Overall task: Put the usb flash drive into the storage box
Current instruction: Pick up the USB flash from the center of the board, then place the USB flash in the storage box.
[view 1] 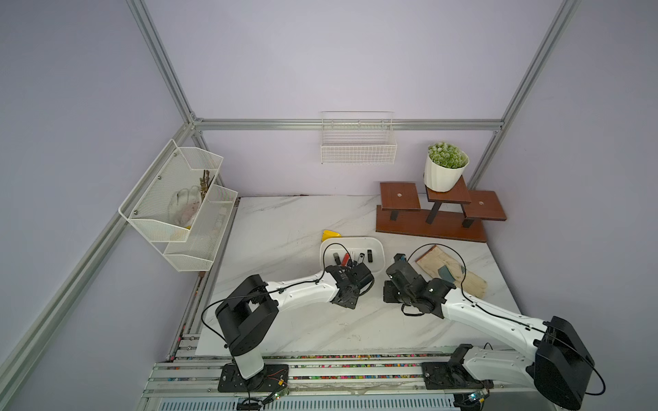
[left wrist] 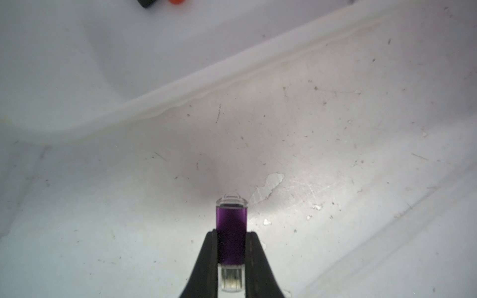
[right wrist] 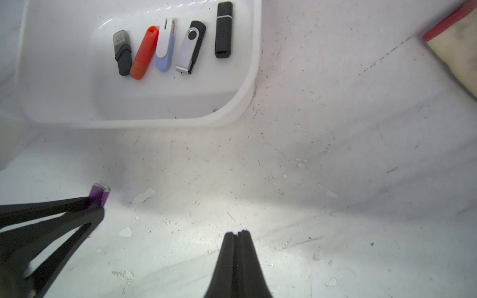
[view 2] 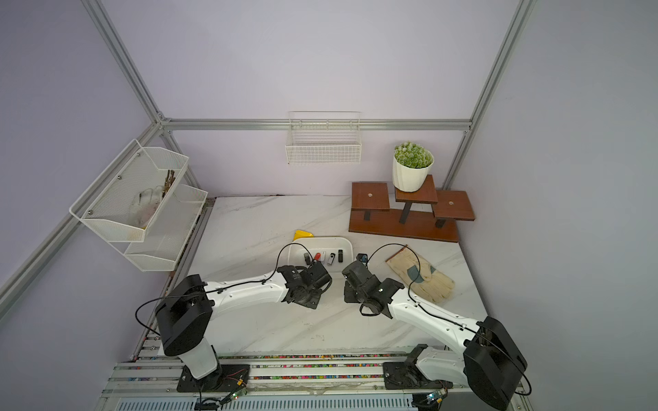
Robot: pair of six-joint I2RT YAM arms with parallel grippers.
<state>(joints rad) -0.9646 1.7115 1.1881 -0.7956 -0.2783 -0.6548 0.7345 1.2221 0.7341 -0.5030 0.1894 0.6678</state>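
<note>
Purple usb flash drive (left wrist: 231,219) pinched in your left gripper (left wrist: 231,233), over the table (right wrist: 335,167) just on the near side of the storage box (right wrist: 247,85), five other drives (right wrist: 165,46) lying in the box, your right gripper (right wrist: 238,233) closed on nothing, further right.

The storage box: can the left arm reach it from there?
Probably yes. The left tool, shut on the purple flash drive, is just short of the storage box rim, with only bare table between.
</note>
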